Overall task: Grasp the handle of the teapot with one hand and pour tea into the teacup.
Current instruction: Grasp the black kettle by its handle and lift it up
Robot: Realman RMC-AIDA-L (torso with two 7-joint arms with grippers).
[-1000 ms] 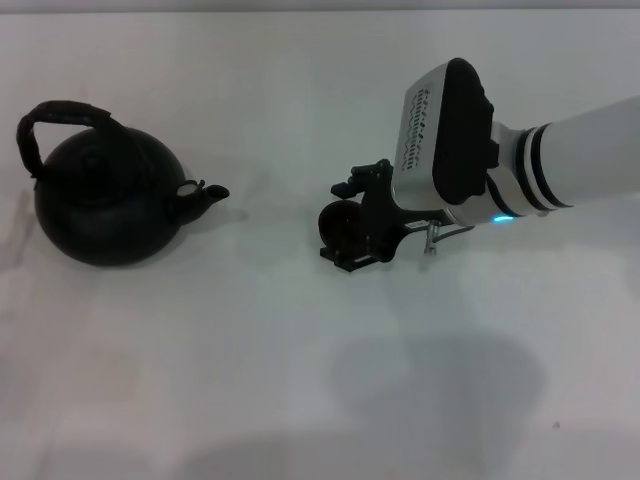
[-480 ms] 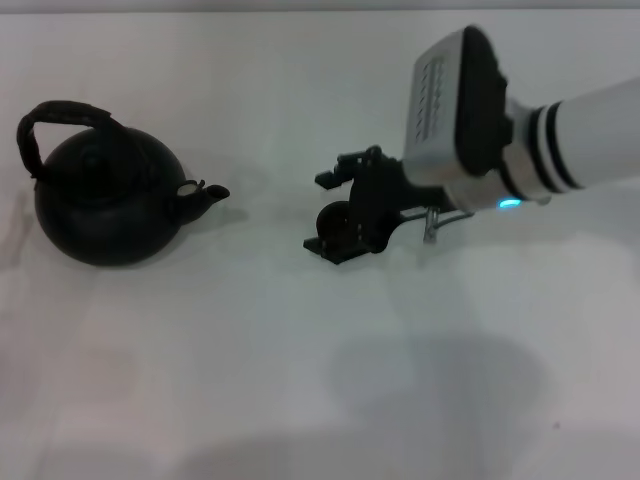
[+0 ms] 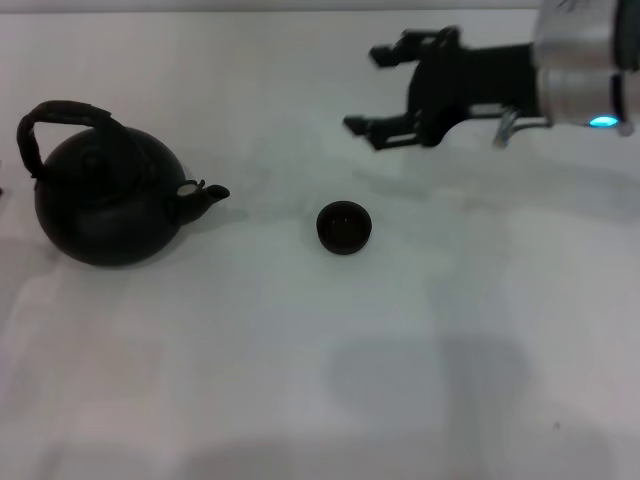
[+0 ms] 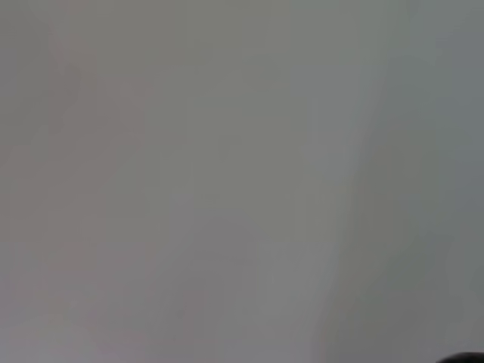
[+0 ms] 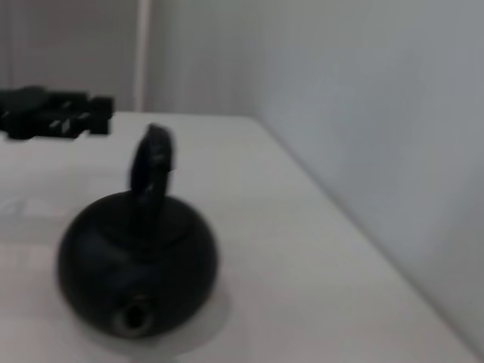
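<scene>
Right gripper, jaws wide and empty, hangs beyond the teacup, well right of teapot

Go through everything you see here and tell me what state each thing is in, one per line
teapot: upright on the table, untouched, spout toward the teacup.
handle: arched over the teapot's top, nothing gripping it.
teacup: upright on the table, standing free, apart from the teapot.
right hand: open, empty, raised beyond the teacup.
left hand: not visible in the head view.
</scene>
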